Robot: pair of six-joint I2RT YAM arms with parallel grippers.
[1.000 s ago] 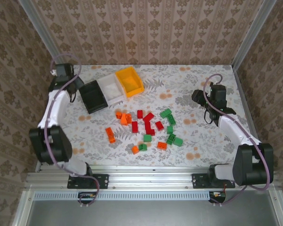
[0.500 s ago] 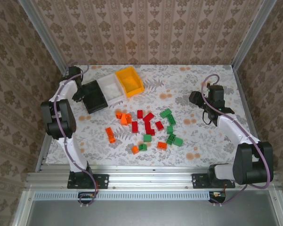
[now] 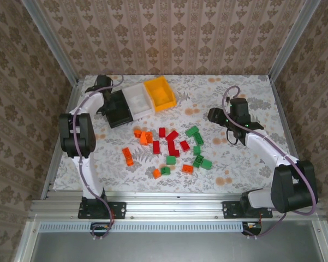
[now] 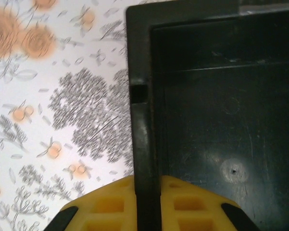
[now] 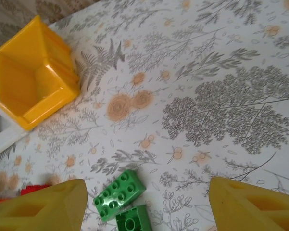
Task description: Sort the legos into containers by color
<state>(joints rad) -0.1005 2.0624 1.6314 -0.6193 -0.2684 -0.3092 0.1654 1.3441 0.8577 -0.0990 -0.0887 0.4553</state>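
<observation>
Left gripper [image 3: 110,103] sits at the far left of the table [image 3: 240,93], clamped on the left wall of the black bin [image 3: 123,111]. In the left wrist view the gripper [image 4: 148,185] has one yellow finger [image 4: 106,204] outside the rim and the other inside, with the wall of the black bin [image 4: 221,120] pinched between them. The white bin [image 3: 138,102] is just to its right, and the yellow bin [image 3: 160,94] is after that. The three bins touch side by side in a slanted row along the far left.

The legos [image 3: 169,147] all lie loose on the cloth at mid-table, near side of the bins. Orange ones [image 3: 145,137] are mostly on the left, red [image 3: 172,136] in the middle and green [image 3: 198,139] on the right. Some touch or overlap.

Right gripper [image 3: 214,115] hangs right of the pile, with its jaws wide apart and nothing between them. In the right wrist view the gripper [image 5: 148,187] has two green bricks [image 5: 119,194] close below its gap. A red brick [image 5: 36,190] sits by the left finger [image 5: 43,207], and the yellow bin [image 5: 31,82] is off at the upper left.

The surface is a white cloth printed with grey foliage and orange flowers. Beige damask wallpaper [image 3: 169,38] covers three sides, with metal posts in the corners. An aluminium rail [image 3: 174,207] runs along the near edge and carries both arm bases.
</observation>
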